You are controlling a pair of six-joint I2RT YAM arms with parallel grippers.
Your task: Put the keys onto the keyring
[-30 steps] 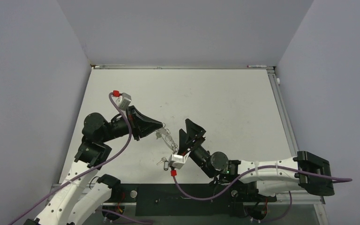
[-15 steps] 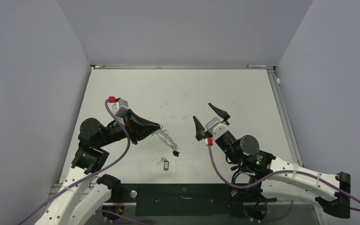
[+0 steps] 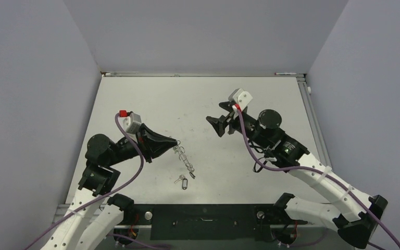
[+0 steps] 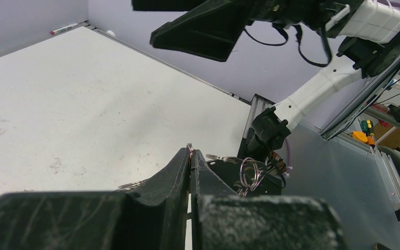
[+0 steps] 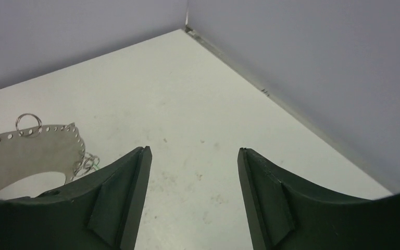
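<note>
Now — left hand [image 3: 173,140] pinching keyring [image 3: 185,158] | right hand [image 3: 214,125] aloft, agape

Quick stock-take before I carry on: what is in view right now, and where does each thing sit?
ring plate: one, silvery, holes along its edge with small rings on it; pinched at one end by the left gripper, its other end reaching toward the table's front edge.
keys: a small silvery cluster, too small to count; loose on the table, nearer the front edge than the ring plate.
marker: one, pale with a red end; along the table's far edge, right side.
table: one, white, lightly scuffed.
left gripper: one, black; shut on the ring plate.
right gripper: one, black; open and empty, right of centre, apart from the ring plate.
</note>
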